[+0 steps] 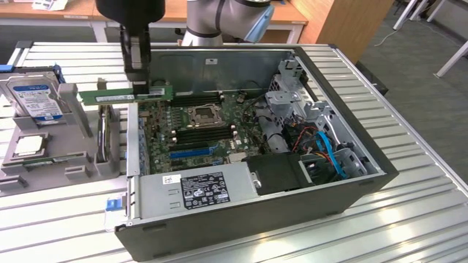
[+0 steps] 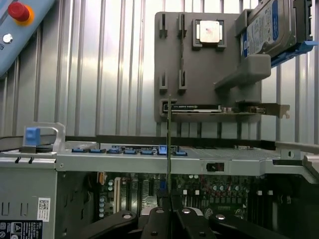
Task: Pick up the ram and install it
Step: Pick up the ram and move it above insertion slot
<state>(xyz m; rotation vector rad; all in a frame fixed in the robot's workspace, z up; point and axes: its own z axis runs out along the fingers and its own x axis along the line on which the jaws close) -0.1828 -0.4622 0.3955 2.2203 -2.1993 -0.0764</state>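
One stick is in hand: the ram (image 1: 106, 97) hangs in the air, clamped near its middle between the closed fingers of the gripper (image 1: 137, 85), its long edge roughly level. It hovers across the wall of the open computer case (image 1: 351, 137) on the exterior view's left, one end out toward the grey parts fixture (image 1: 73, 164) and the other just over the motherboard (image 1: 164, 137), touching neither. From the wrist view the ram (image 2: 170, 144) reads as a thin upright line rising from the gripper (image 2: 169, 218), and it looks straight, not tilted, which I judge a good sign for the hold. The black memory slots (image 1: 196, 100) lie near the processor socket (image 1: 203, 115), and the stick already seems to run much the same way as they do. To carry this well, I would hold that alignment, travel with the lower edge well clear of the case wall and the taller board parts, and avoid any twist at the wrist, since a narrow card pinched at one spot can pivot in the pads. Whether the slot latches stand open I cannot tell.
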